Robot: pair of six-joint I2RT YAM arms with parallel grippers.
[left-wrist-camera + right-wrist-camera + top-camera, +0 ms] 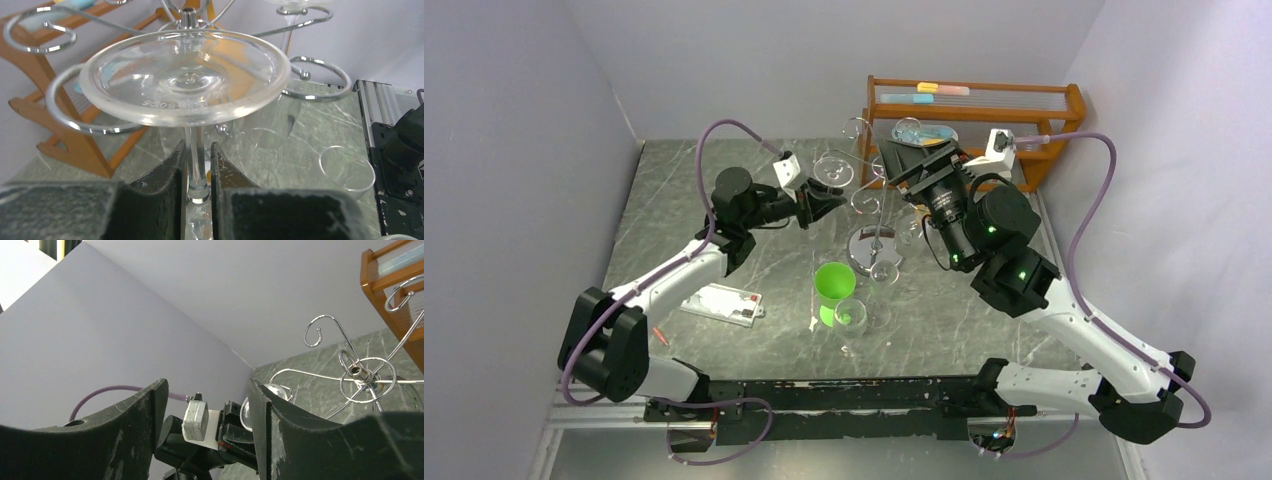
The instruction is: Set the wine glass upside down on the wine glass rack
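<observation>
My left claw is pinched tight on the stem of the wine glass. The glass is clear, with its broad foot uppermost, held up among the curled chrome arms of the wine glass rack. I can't tell if they touch. My right claw gapes wide, holding nothing. Below is the grey-green marbled table, with pale walls around it.

Clear glossy wine glass, bright chrome wine glass rack, matt marbled tabletop, smooth wooden shelf.
</observation>
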